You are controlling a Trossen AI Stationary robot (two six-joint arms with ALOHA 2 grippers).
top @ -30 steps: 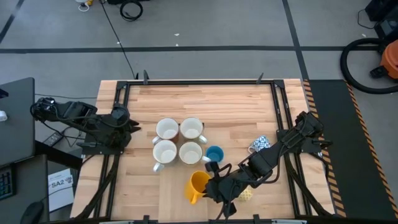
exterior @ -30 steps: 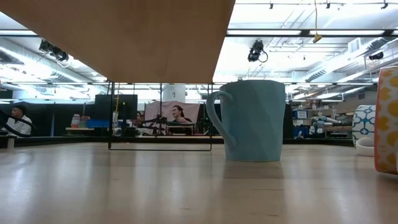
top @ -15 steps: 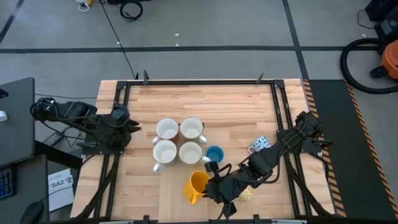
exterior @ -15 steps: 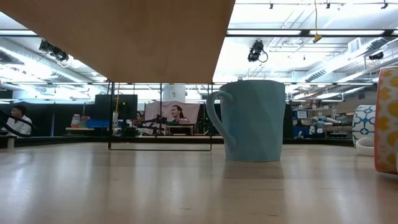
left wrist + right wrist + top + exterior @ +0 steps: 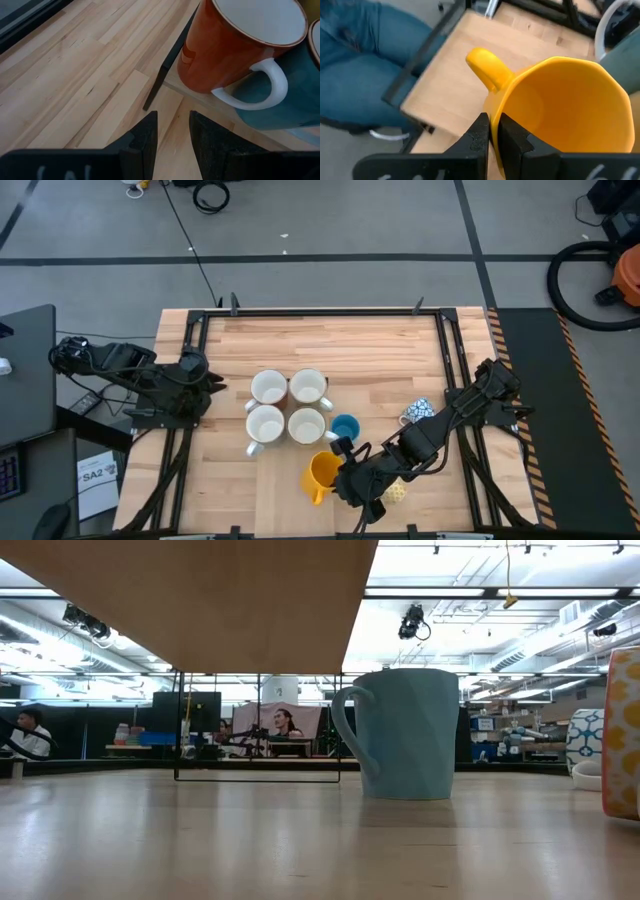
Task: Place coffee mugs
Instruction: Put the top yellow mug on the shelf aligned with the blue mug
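High view: right gripper [image 5: 338, 480] clamped on the yellow mug [image 5: 320, 476] rim at lower center, below four white mugs [image 5: 286, 406] and blue mug [image 5: 345, 427], left gripper [image 5: 215, 387] parked mid-left; left wrist view: left fingers [image 5: 145, 135] apart, holding nothing; right wrist view: rim pinched.

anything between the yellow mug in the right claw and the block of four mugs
Only partly. The right claw grips the yellow mug by its rim, just in front of the block of four mugs. The blue mug stands close by, beside the block's near right corner; the rest of the gap looks bare.
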